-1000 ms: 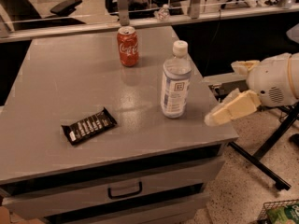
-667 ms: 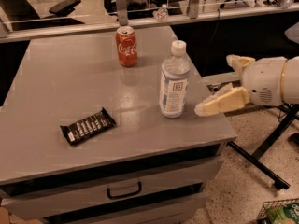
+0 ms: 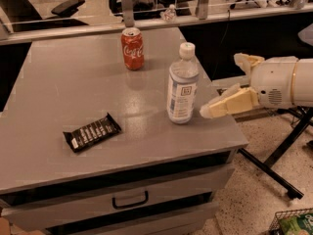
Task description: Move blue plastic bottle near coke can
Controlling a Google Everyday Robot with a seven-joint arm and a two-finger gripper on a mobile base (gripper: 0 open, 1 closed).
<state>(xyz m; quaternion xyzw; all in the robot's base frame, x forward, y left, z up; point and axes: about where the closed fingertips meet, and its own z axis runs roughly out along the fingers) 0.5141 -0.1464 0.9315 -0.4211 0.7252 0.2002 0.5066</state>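
Our pincer [image 3: 221,85] sits off the right edge of the table [image 3: 58,92], fingers apart, holding nothing. Its near fingertip is just beside the blue plastic bottle [image 3: 182,84], and we see no contact. The bottle stands upright by the table's right edge, well apart from the coke can [image 3: 132,48], which is upright toward the far side. A black candy wrapper [image 3: 92,132] lies front-left, out of the way. Our judgement: approach only, with grasp, carry and set-down by the can all left.

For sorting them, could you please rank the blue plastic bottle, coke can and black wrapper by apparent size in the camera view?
Largest: blue plastic bottle, the pincer beside it.
Then: black wrapper and coke can look alike; the wrapper lies nearer, so unranked.
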